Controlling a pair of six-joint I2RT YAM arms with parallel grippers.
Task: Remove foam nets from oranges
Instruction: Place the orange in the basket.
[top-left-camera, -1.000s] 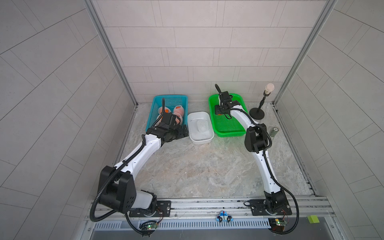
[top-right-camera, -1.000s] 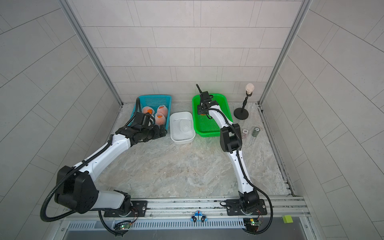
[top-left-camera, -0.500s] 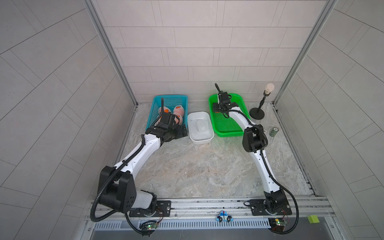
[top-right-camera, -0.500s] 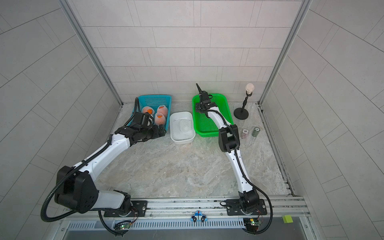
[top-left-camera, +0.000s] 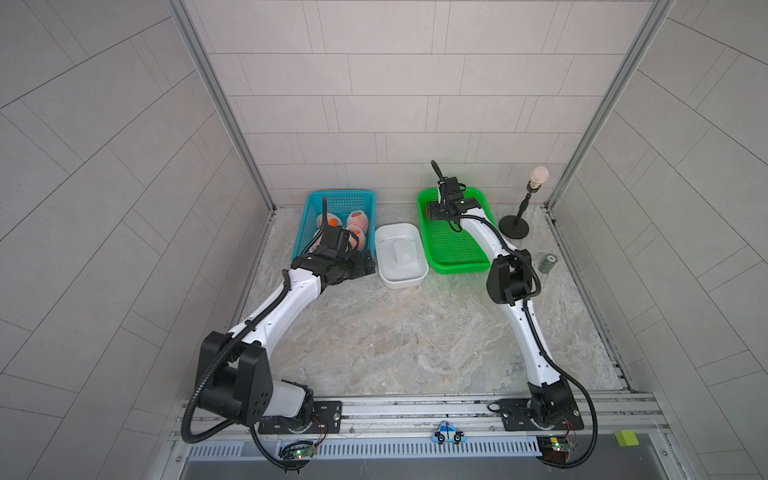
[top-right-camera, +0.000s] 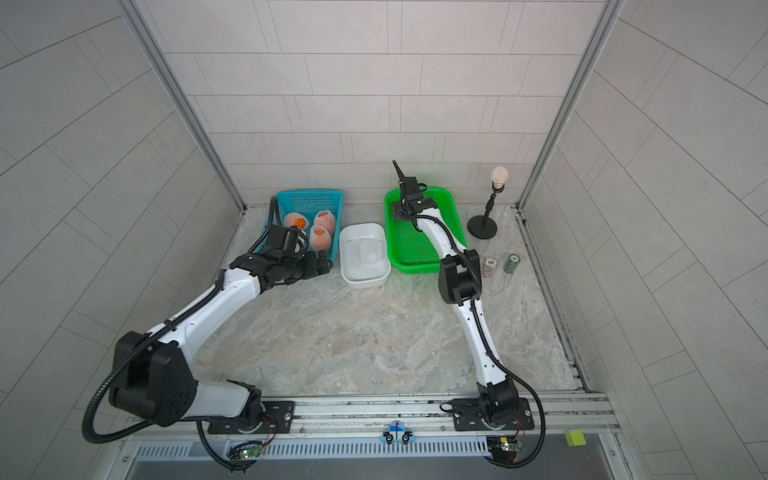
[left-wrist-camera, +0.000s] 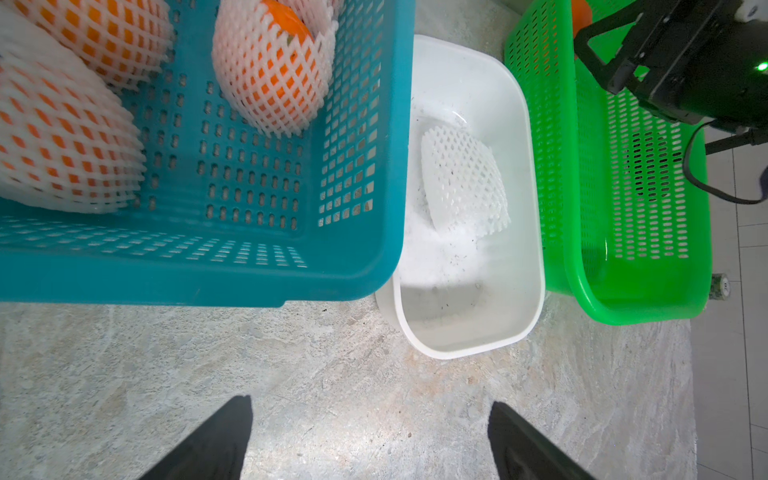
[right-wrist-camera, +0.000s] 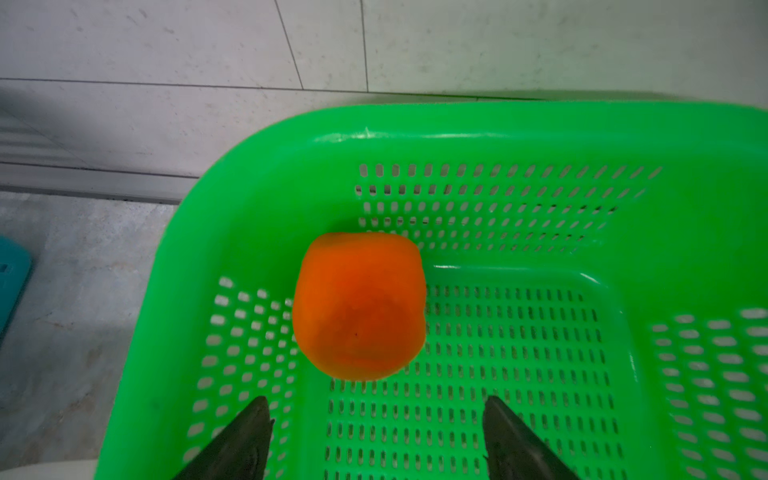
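Note:
Four oranges in white foam nets lie in the blue basket, and both top views show them. An empty foam net lies in the white tub. A bare orange rests in the far corner of the green tray. My right gripper hangs open just short of that orange, not touching it. Over the bare table in front of the basket and tub, my left gripper is open and empty.
The basket, the tub and the green tray stand side by side against the back wall. A black stand with a bulb is right of the tray. Two small cylinders lie near the right arm's elbow.
My right gripper has opened wider and shifted slightly toward the tray's far corner. The left arm has hardly moved.

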